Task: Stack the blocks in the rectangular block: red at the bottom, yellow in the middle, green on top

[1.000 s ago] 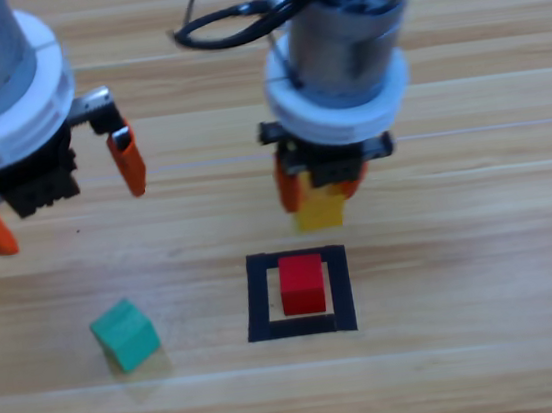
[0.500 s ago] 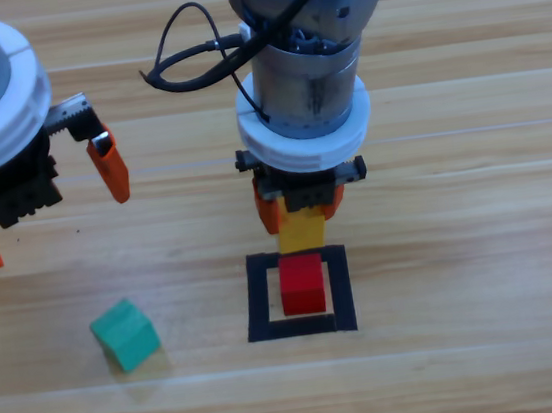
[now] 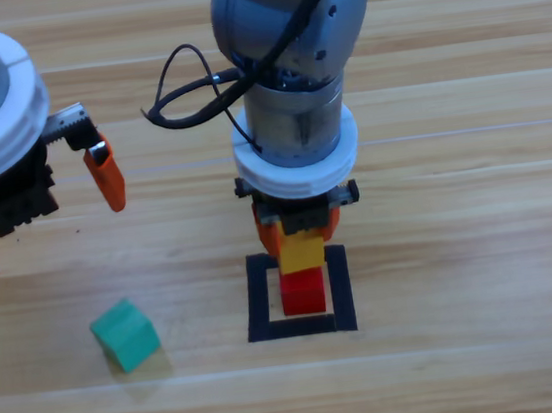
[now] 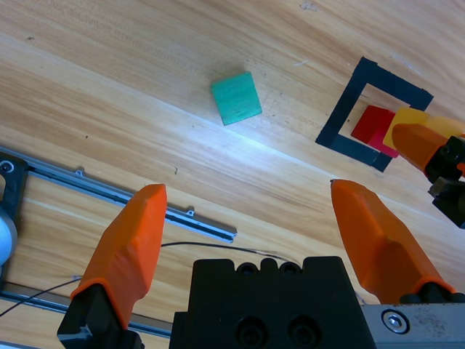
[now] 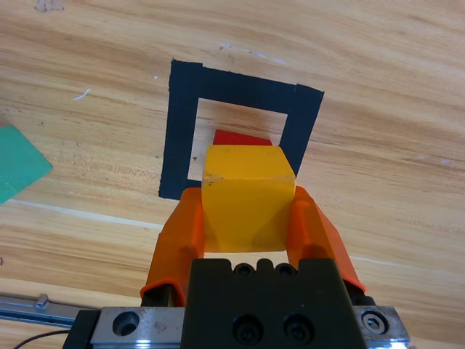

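Gripping the yellow cube (image 5: 247,207) between both jaws, our right claw (image 3: 299,232) holds it just above the red cube (image 3: 304,293), which sits inside the black tape square (image 3: 258,299). We judge this hold keeps the cube's sides lined up with red for a square landing as the middle layer. The green cube (image 3: 125,334) lies on the surface (image 3: 497,361), well left of the square. Our left claw (image 4: 251,225) waits at the left with jaws spread wide and empty, near green.
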